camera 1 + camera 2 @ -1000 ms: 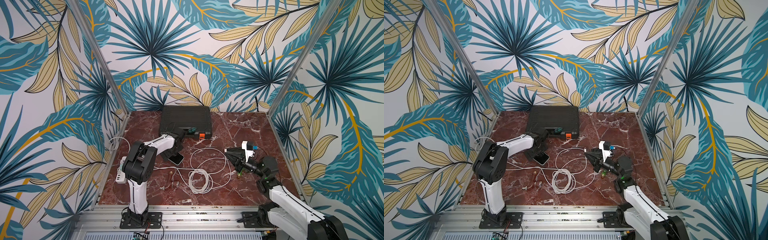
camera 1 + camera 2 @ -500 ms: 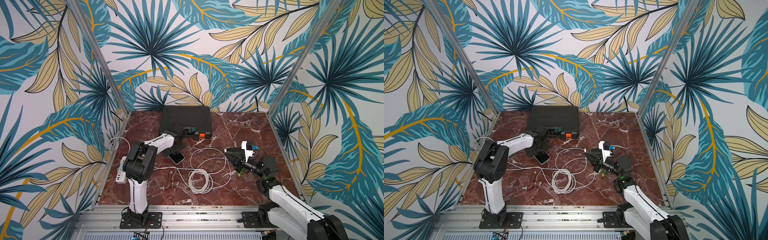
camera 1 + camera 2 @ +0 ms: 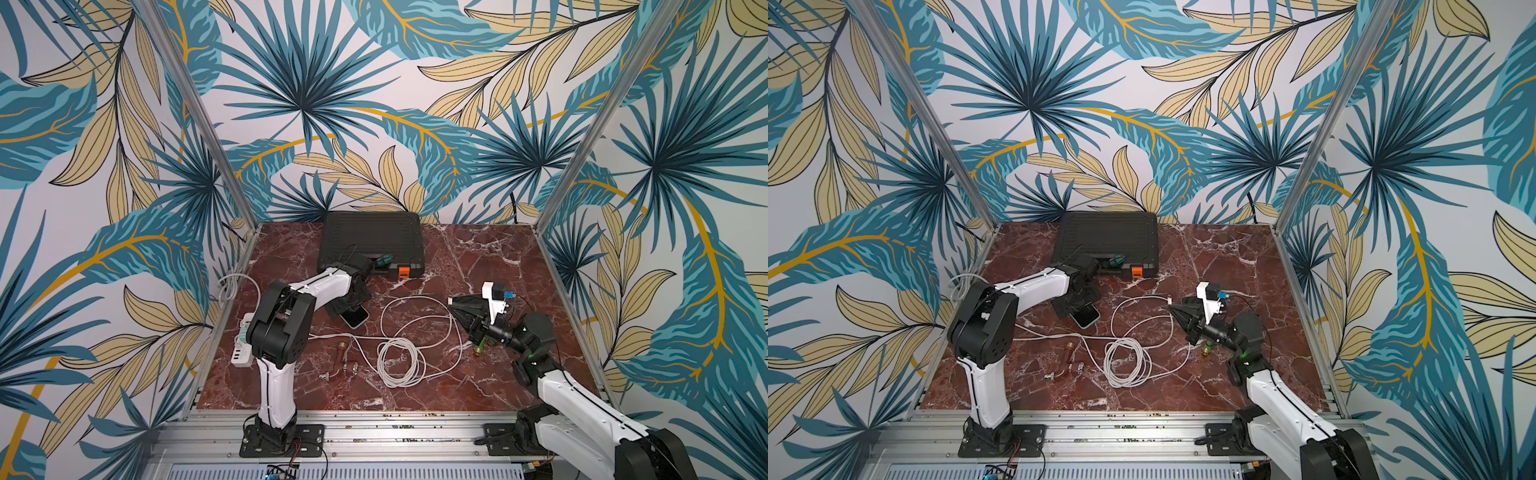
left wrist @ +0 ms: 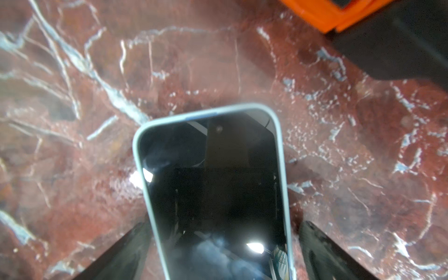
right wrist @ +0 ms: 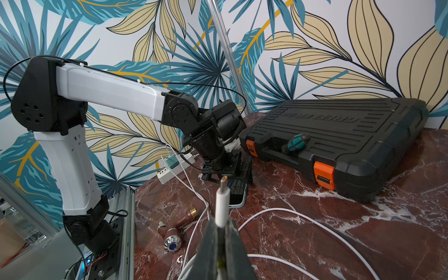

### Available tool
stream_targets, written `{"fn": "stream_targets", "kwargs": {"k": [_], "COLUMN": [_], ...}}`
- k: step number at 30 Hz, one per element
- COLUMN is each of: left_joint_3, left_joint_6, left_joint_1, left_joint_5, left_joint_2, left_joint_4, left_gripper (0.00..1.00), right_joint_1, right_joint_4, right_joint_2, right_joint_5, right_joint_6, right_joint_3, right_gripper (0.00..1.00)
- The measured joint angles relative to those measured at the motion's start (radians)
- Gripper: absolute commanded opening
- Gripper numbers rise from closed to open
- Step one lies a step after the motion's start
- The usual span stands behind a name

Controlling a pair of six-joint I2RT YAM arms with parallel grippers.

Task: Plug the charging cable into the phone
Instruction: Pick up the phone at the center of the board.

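Pinching the charging cable's plug [image 5: 222, 201] in the clenched right gripper [image 5: 219, 224], pointing it toward the phone [image 3: 356, 318] lying flat on the marble table [image 3: 478, 257] inside the released, straddling left gripper [image 4: 223, 232], with loose cable loops [image 3: 399, 359] and a copper fitting [image 3: 340, 353] nearby and a black toolbox [image 3: 372, 237] behind.

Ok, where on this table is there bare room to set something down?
Bare marble between the black toolbox and the right wall; also in front, between the coiled cable and the rail. Crowded: the middle, with the cable's loops, phone, brass fittings; power strip along the left edge.
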Motion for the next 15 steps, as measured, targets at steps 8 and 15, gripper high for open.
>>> {"fn": "stream_targets", "kwargs": {"k": [8, 15], "left_joint_3": [0.010, 0.028], "left_joint_6": [-0.030, -0.042], "left_joint_1": [-0.004, -0.004], "left_joint_5": [0.004, 0.008], "left_joint_2": [0.007, 0.022], "left_joint_4": [-0.019, -0.036], "left_gripper": [1.00, 1.00], "right_joint_1": [0.003, 0.005], "right_joint_4": [0.000, 0.000], "right_joint_2": [-0.001, -0.001], "right_joint_5": [0.001, 0.004], "right_joint_6": [0.000, 0.000], "right_joint_3": [0.000, 0.000], "right_gripper": [0.00, 0.00]}}
